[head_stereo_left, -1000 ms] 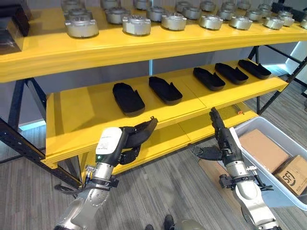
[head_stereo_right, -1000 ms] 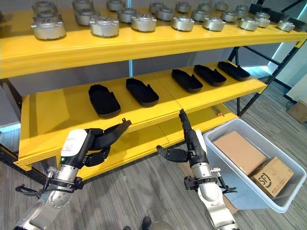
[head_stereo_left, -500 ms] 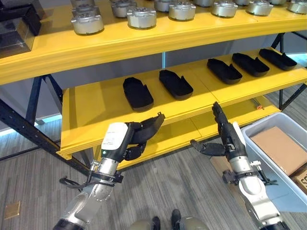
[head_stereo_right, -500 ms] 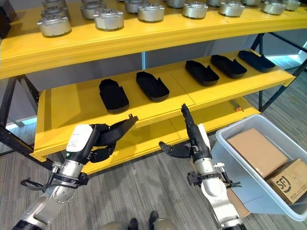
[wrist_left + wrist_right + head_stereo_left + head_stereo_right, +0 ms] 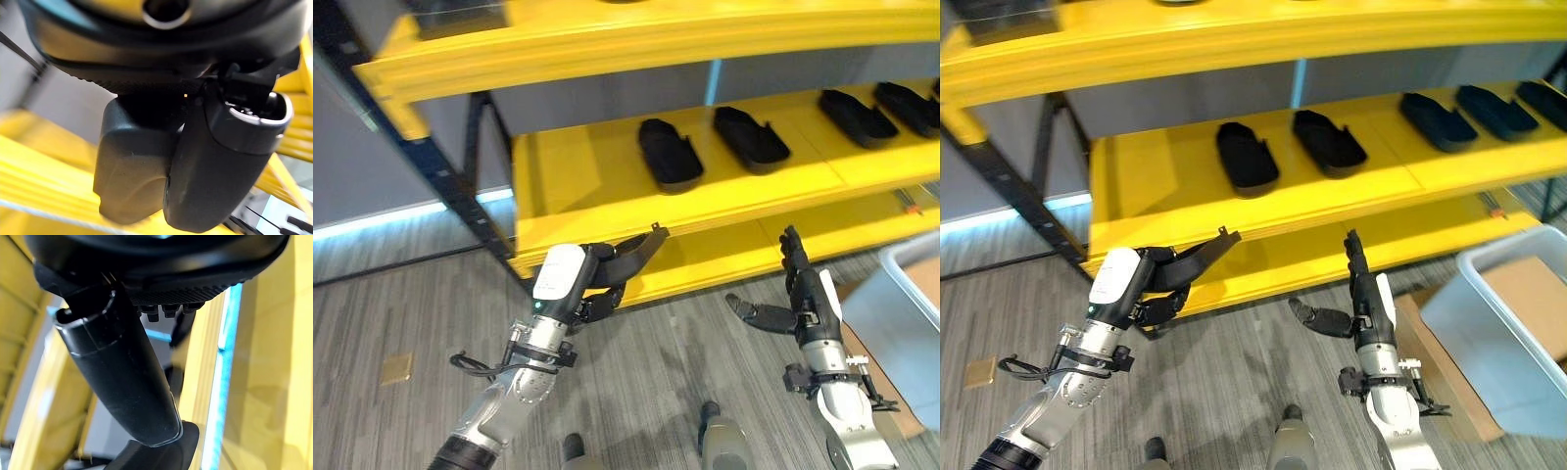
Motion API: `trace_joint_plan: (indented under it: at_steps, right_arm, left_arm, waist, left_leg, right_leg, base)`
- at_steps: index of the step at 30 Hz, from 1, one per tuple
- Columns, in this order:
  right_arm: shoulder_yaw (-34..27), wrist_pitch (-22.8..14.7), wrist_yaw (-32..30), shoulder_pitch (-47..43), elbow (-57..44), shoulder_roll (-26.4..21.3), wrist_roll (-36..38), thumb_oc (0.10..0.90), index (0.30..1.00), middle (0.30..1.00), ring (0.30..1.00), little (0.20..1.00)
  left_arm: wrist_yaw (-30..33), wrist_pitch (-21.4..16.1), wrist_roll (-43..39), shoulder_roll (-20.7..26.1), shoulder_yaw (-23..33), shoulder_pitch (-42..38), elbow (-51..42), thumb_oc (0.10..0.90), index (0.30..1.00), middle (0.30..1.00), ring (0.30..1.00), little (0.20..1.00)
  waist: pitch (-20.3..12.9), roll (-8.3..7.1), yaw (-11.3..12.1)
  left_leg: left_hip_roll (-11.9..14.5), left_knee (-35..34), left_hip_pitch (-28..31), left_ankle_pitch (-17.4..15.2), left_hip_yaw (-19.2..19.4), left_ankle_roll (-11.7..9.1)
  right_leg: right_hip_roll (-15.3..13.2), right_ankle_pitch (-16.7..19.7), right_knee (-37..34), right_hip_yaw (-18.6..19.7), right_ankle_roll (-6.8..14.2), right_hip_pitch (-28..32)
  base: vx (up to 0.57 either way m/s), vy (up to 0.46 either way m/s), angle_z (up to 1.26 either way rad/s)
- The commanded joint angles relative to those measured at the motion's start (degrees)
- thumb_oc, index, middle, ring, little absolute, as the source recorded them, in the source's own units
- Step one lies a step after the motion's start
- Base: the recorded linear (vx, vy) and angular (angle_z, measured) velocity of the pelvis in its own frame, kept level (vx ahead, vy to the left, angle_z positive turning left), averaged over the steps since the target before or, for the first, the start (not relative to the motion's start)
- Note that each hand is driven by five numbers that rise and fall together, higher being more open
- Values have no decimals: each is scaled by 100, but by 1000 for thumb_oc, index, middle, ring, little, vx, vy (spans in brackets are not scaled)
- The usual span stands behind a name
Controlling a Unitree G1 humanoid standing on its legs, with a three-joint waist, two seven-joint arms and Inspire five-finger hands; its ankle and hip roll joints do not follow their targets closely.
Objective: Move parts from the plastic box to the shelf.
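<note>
Below the yellow shelf [image 5: 607,186], left robot hand [image 5: 592,286] grips a black part [image 5: 631,255]; right robot hand [image 5: 1363,294] spread, empty.

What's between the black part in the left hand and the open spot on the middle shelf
Nothing visible. The left hand holds the black part just below the middle shelf front edge; bare yellow lies left of the parts already there.

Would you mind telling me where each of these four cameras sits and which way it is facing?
Left eye view: on the head, looking down at the yellow shelf; the left hand holds a black part, and the right hand is open.
Right eye view: beside it, same scene, plus more of the plastic box.
Left wrist view: on the left wrist, along the hand, the black part close up.
Right wrist view: on the right wrist, along straight fingers toward yellow shelving.
Both eye views share the black parts lying on the middle shelf.
</note>
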Motion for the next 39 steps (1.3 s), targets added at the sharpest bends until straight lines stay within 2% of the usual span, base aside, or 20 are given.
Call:
trace_joint_plan:
  at_steps: [1, 2, 6, 12, 17, 22, 31, 35, 39]
  right_arm:
    - [-339, -572, -109, -596, -609, -197, -114, 900, 1000, 1000, 1000, 1000]
    - [-359, -552, -91, -545, -600, -164, -98, 900, 1000, 1000, 1000, 1000]
    - [-357, -488, -45, -536, -565, -123, -84, 900, 1000, 1000, 1000, 1000]
    - [-353, -409, 13, -490, -552, -70, -94, 900, 1000, 1000, 1000, 1000]
    - [-296, -363, 52, -472, -546, -37, -115, 900, 1000, 1000, 1000, 1000]
    - [-170, -322, 80, -496, -563, 2, -144, 900, 1000, 1000, 1000, 1000]
    - [-84, -270, 113, -458, -578, -5, -146, 900, 1000, 1000, 1000, 1000]
    - [-33, -271, 122, -472, -573, -17, -160, 900, 1000, 1000, 1000, 1000]
    - [41, -261, 172, -492, -542, -53, -140, 900, 1000, 1000, 1000, 1000]
  left_arm:
    - [584, -338, -206, -62, 451, -465, -874, 400, 300, 300, 300, 300]
    - [591, -335, -203, -26, 490, -434, -913, 400, 300, 300, 300, 300]
    - [636, -312, -210, 27, 609, -393, -971, 400, 300, 300, 300, 300]
    - [675, -284, -255, 67, 870, -341, -1195, 400, 300, 300, 300, 300]
    - [736, -224, -259, 67, 913, -649, -1372, 400, 300, 300, 300, 300]
    - [782, -222, -333, -39, 901, -911, -1639, 400, 300, 300, 300, 300]
    - [727, -283, -613, -59, 1234, -735, -2384, 400, 300, 300, 300, 300]
    - [840, -224, -513, -42, 1178, -886, -2291, 400, 300, 300, 300, 300]
    - [944, -13, -53, 28, 802, -1337, -1761, 400, 300, 300, 300, 300]
  waist:
    - [-567, -91, -128]
    - [-596, -183, -100]
    - [-663, -315, -42]
    - [-785, -464, 41]
    - [-879, -557, 55]
    - [-933, -623, 81]
    - [-965, -664, 134]
    - [-990, -662, 111]
    - [-1037, -635, 17]
  left_leg:
    - [301, 180, -69, 122, 131, 224]
    - [236, 357, -105, -23, 115, 245]
    - [114, 556, -119, -257, 107, 311]
    - [-57, 608, -90, -415, 130, 389]
    - [-137, 620, -104, -467, 137, 422]
    - [-169, 583, -86, -473, 134, 442]
    - [-174, 402, -9, -380, 194, 468]
    - [-162, 379, 47, -436, 217, 464]
    - [-159, 351, 112, -438, 262, 458]
  right_leg:
    - [179, -274, 256, -204, -41, 395]
    - [104, -233, 157, -224, 5, 509]
    - [27, -131, -37, -184, 92, 670]
    - [-88, 62, -272, -162, 188, 835]
    - [-138, 201, -401, -199, 231, 934]
    - [-138, 244, -480, -228, 251, 987]
    - [-102, 388, -636, -197, 275, 983]
    - [-96, 363, -623, -186, 300, 1005]
    - [-85, 339, -617, -141, 301, 1003]
  base:
    - [91, 83, 7]
    - [117, 108, 6]
    - [92, 97, 3]
    - [64, 66, -6]
    - [35, 26, 3]
    - [31, 6, 9]
    - [-2, -1, 1]
    - [20, -4, 0]
    - [0, 0, 0]
